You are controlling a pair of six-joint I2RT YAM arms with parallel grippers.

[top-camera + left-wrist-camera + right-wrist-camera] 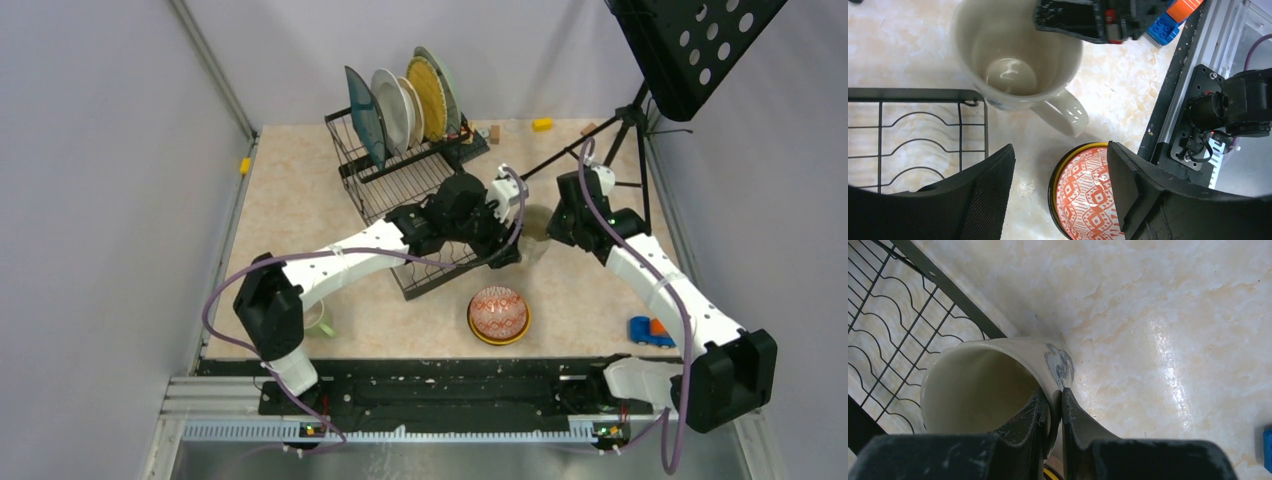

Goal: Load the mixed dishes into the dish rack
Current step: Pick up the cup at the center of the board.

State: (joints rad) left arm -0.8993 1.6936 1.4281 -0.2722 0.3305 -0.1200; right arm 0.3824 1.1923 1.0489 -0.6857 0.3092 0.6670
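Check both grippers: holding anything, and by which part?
Right gripper is shut on the cream mug, pinching its rim wall, one finger inside, one outside. Left gripper is open, empty.

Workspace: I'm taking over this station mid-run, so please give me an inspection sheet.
Surface: beige marbled table.
Job's things: five plates upright in dish rack; cream mug beside rack's corner; red-patterned bowl nested in yellow bowl; green mug by left arm's base.
Clutter: blue toy car; yellow block.
Grippers: left gripper open above the bowls; right gripper shut on cream mug's rim.
Cables: purple cables loop along both arms.
Surroundings: black music stand; grey walls.
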